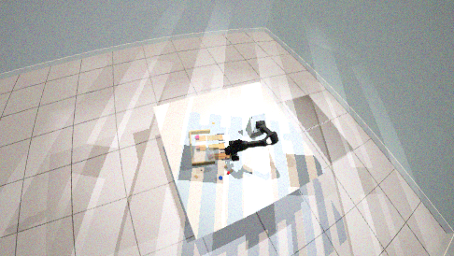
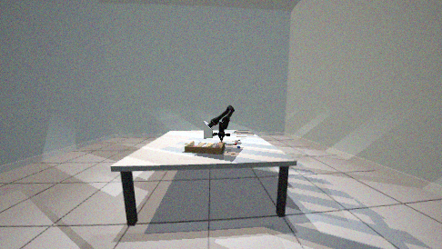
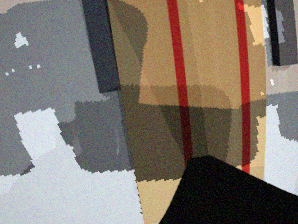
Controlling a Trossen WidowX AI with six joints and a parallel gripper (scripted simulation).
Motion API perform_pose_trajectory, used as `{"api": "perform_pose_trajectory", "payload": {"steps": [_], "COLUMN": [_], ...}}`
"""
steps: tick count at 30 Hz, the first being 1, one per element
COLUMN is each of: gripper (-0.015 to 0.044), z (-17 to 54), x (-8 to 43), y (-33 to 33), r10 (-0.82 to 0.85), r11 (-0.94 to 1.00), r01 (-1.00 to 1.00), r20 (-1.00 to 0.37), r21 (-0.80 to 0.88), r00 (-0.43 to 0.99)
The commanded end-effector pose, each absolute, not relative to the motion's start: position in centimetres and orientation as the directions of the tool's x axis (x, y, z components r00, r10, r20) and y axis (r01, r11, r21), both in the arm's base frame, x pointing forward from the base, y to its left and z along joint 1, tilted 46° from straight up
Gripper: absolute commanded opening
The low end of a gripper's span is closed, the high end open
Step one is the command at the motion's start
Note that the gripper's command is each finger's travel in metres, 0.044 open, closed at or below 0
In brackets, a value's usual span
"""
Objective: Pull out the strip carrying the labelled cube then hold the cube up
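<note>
White table (image 1: 248,206) (image 2: 150,154), shallow wooden tray (image 1: 191,140) (image 2: 204,150), blue piece (image 1: 220,177) (image 2: 238,147) beside it.

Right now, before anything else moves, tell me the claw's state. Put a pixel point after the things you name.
Claw (image 1: 227,151) (image 2: 221,140) (image 3: 200,167): closed, with nothing visibly held.

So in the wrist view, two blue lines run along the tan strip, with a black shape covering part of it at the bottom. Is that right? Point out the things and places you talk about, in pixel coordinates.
Not quite: the two lines (image 3: 178,65) (image 3: 243,75) are red, as the wrist view shows. The rest stands.
</note>
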State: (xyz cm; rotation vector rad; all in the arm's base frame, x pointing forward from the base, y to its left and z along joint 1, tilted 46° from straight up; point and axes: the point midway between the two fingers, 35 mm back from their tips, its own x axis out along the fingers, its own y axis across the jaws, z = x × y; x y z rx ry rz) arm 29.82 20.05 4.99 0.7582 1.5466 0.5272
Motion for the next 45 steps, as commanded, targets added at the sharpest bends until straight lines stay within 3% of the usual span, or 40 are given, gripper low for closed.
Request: {"api": "perform_pose_trajectory", "payload": {"steps": [1, 45], "gripper": [0.0000, 0.0000], "z": [4.5, 5.3], "x": [28.3, 22.0], "y": [20.5, 20.9], "r10": [0.725, 0.725], "r11": [0.684, 0.683], "r01": [0.164, 0.167], "r20": [-0.688, -0.687], "r21": [0.711, 0.711], "r00": [-0.040, -0.042]}}
